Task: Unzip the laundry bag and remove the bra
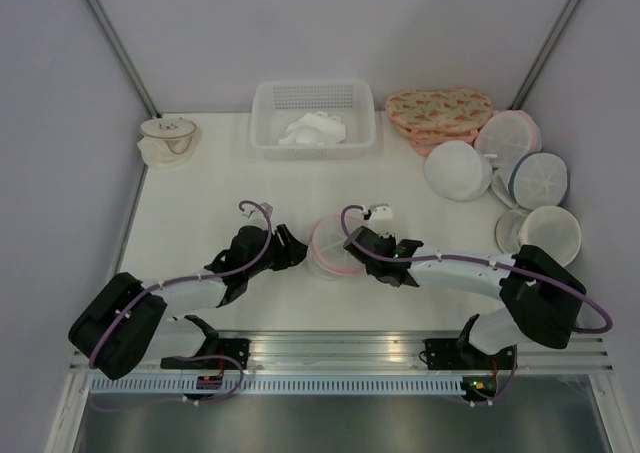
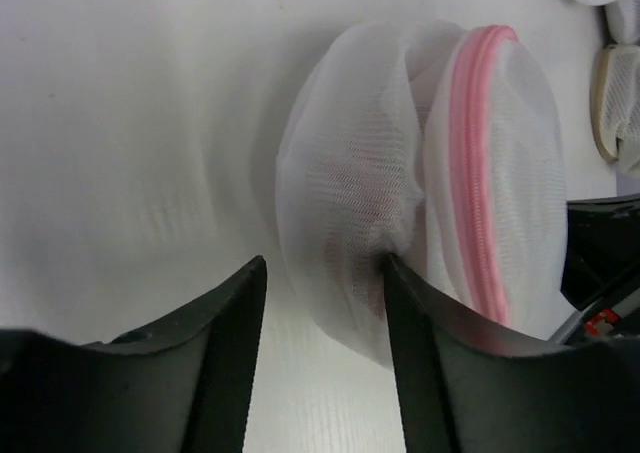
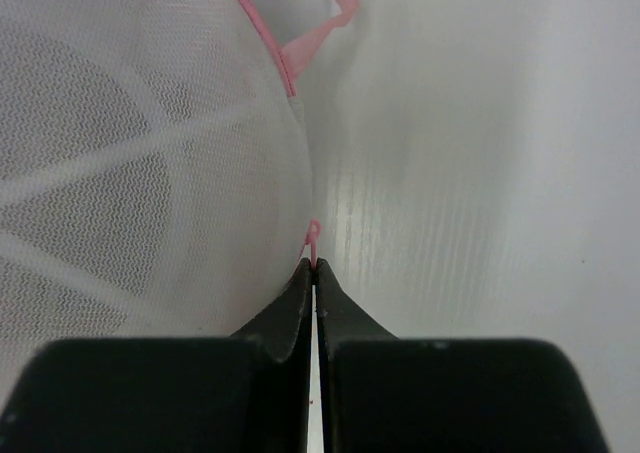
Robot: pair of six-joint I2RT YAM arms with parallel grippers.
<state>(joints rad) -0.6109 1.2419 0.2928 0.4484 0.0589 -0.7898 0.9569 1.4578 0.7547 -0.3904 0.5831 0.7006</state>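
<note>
The laundry bag [image 1: 328, 243], round white mesh with a pink zip rim [image 2: 468, 153], lies at the table's middle between both grippers. My left gripper [image 1: 293, 247] is open at the bag's left side. In the left wrist view [image 2: 320, 273] the bag's edge sits between the fingers, and the right finger [image 2: 400, 303] presses into the mesh. My right gripper [image 1: 356, 243] is at the bag's right side, shut on the pink zip pull [image 3: 313, 235] at the rim. The bra is hidden inside the bag [image 3: 140, 173]; only a faint reddish tint shows through the mesh.
A white basket [image 1: 268, 123] holding a white cloth [image 1: 315, 131] stands at the back. A floral orange-pink bag [image 1: 438, 108] and several round white bags [image 1: 455, 168], one with a blue-grey rim [image 1: 540, 178], lie at the right. A small round bag [image 1: 168, 138] lies back left.
</note>
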